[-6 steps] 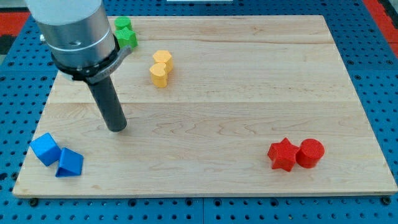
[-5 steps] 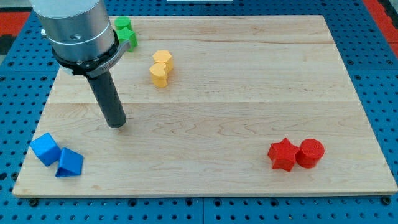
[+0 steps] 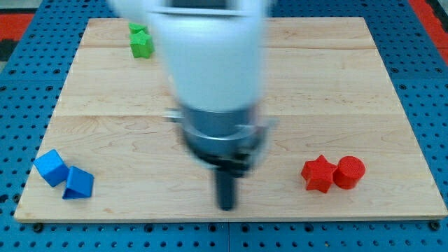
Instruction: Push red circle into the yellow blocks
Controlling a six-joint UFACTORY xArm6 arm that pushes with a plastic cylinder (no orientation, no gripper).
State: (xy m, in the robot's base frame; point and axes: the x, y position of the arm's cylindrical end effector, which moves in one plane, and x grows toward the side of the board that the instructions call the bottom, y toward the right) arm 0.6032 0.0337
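The red circle (image 3: 348, 172) lies near the board's lower right, touching a red star (image 3: 317, 173) on its left. My tip (image 3: 226, 207) is near the board's bottom edge, left of the red star and well apart from it. The arm is blurred with motion and its body covers the board's middle. The yellow blocks are hidden behind the arm.
Two green blocks (image 3: 141, 40) sit at the upper left. A blue cube (image 3: 50, 166) and a blue wedge-like block (image 3: 78, 183) sit at the lower left. The wooden board (image 3: 392, 105) lies on a blue pegboard surface.
The arm has swept fast from the board's left side to the lower middle, and now hides the yellow blocks. No block has moved.
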